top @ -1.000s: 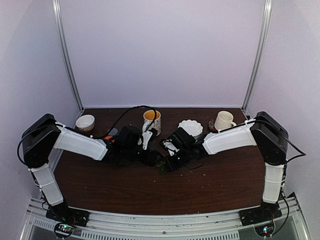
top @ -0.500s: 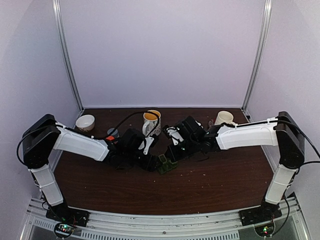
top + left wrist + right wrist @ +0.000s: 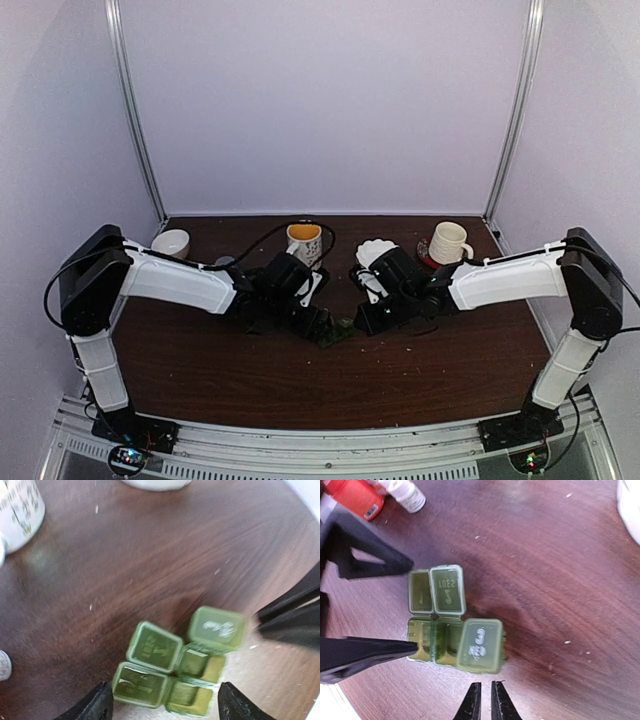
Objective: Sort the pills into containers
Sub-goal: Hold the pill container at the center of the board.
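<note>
The pill box (image 3: 451, 627) is green and translucent, with three compartments in a row. Two lids are flipped open and the third, marked 3, is closed. It also shows in the left wrist view (image 3: 180, 667) and in the top view (image 3: 335, 331). My left gripper (image 3: 167, 707) is open, its fingers (image 3: 100, 705) on either side of the box's open end. My right gripper (image 3: 486, 702) is shut and empty, tips just short of the closed compartment. I see no pills in any view.
A patterned mug (image 3: 303, 243), a white scalloped dish (image 3: 375, 250), a white mug (image 3: 447, 241) and a small white bowl (image 3: 171, 243) stand along the back. A red bottle (image 3: 350, 495) and a small white bottle (image 3: 407, 492) lie beyond the box.
My right gripper has swung back and risen a little beside the box's right end. My left gripper has shifted a little to the right, toward the box.
</note>
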Controlling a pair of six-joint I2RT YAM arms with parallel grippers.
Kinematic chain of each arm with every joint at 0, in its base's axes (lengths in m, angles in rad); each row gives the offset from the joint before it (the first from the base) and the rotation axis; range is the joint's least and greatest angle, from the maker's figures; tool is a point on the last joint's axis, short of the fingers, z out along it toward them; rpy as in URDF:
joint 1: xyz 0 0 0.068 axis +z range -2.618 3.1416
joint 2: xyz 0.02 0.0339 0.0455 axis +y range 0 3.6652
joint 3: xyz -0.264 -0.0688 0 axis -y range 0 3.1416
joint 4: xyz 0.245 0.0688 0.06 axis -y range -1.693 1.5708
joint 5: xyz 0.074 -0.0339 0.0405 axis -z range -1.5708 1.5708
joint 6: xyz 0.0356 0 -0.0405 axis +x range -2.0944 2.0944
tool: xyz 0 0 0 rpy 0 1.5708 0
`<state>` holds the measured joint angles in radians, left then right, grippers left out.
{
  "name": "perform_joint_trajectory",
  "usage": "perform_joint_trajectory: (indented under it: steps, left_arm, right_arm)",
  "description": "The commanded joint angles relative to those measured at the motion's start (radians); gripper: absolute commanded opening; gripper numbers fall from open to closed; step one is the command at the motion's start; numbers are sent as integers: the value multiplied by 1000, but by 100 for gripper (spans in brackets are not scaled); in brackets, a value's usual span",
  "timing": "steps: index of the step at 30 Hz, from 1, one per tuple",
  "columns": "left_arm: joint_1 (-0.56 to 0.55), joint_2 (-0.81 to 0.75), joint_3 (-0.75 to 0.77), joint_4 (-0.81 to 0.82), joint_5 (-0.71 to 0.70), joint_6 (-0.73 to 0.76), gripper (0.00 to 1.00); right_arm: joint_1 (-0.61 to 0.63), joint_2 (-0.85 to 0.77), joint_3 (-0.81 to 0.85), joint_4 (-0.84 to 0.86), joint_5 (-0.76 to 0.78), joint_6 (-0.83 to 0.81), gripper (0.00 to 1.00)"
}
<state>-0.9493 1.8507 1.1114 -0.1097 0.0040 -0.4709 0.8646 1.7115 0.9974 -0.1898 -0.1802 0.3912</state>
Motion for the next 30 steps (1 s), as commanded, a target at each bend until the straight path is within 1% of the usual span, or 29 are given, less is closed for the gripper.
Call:
perform_joint_trajectory:
  steps: [1, 8, 15, 21, 25, 26, 30]
  left_arm:
    - [-2, 51, 21, -15, -8, -1, 76]
    - [-2, 91, 11, 18, -4, -14, 79]
    - [-3, -1, -16, 8, -74, 6, 79]
    - [-16, -34, 31, -78, -95, 44, 76]
    - [-18, -79, 9, -58, -31, 12, 62]
    - [-19, -86, 9, -53, -14, -2, 56]
    - [-28, -75, 41, -65, 66, -59, 42]
  right_arm:
    - [-19, -41, -23, 53, 25, 17, 12]
    - [-20, -36, -29, 65, 13, 18, 10]
    - [-22, -33, -40, 70, 15, 14, 10]
    - [-39, -39, -62, 74, 30, 3, 11]
    - [-57, -35, -71, 77, 25, -4, 10]
    - [-60, -35, -74, 82, 19, -5, 10]
    - [-69, -11, -71, 101, -20, -5, 10]
